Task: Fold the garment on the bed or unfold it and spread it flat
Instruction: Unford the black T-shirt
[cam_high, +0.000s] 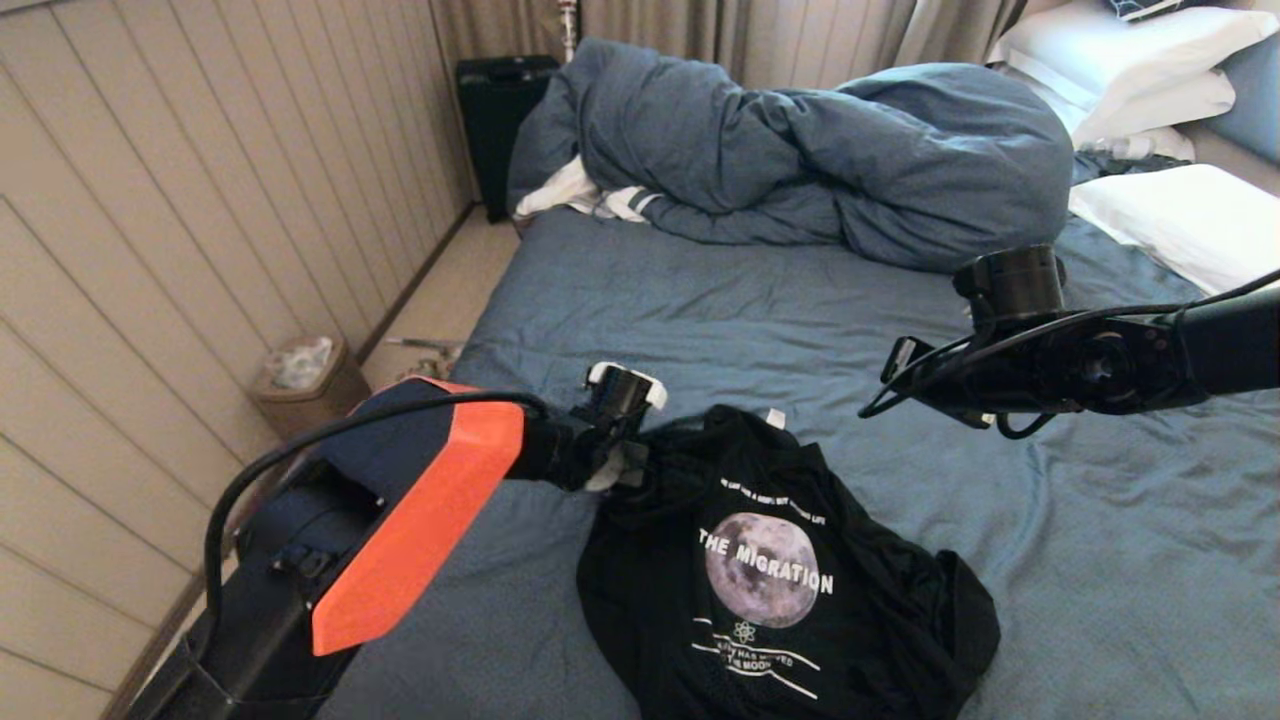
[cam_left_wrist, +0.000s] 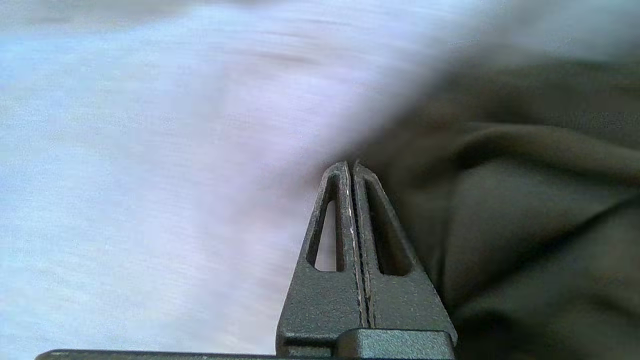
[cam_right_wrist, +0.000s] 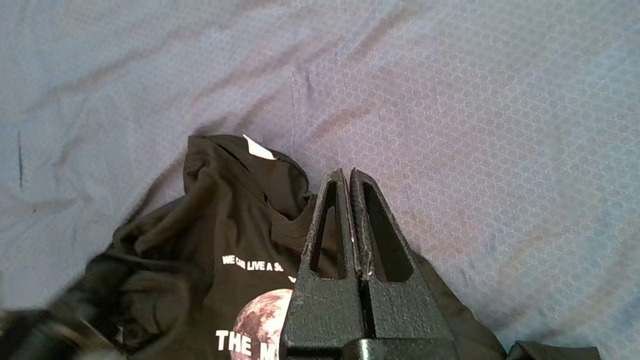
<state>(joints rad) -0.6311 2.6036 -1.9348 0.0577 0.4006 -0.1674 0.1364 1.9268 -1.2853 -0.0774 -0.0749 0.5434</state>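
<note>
Near the bed's (cam_high: 700, 300) front edge, towards its left side, the garment (cam_high: 780, 580) lies print-up but far from flat: the moon and the lettering can be read, yet the shoulders and sleeves are bunched inwards, the hem is rumpled, and the small white neck label (cam_high: 774, 417) points up the bed. I would judge the job barely begun, whichever way it goes; no clean fold has been made, and spreading it would still need both sleeves and the lower edge drawn out. The left end effector (cam_high: 618, 470) sits at the shirt's upper left corner, its fingers pressed together at the edge of the dark cloth; from where I stand I cannot say whether a pinch of fabric is caught between them. The right end effector (cam_right_wrist: 352, 172) hangs above the sheet beside the collar, fingers closed on nothing, clear of the cloth. The blue-grey sheet is creased and soft, so the shirt is likely to drag wrinkles along with it when pulled. Further up the bed a duvet (cam_high: 800, 150) of the same colour lies heaped across the mattress, with white pillows (cam_high: 1150, 70) at the far right corner. Off the left side there is pale paneled wall, a small waste bin (cam_high: 305, 385) on the floor, a black suitcase (cam_high: 495, 120) against the curtains.
</note>
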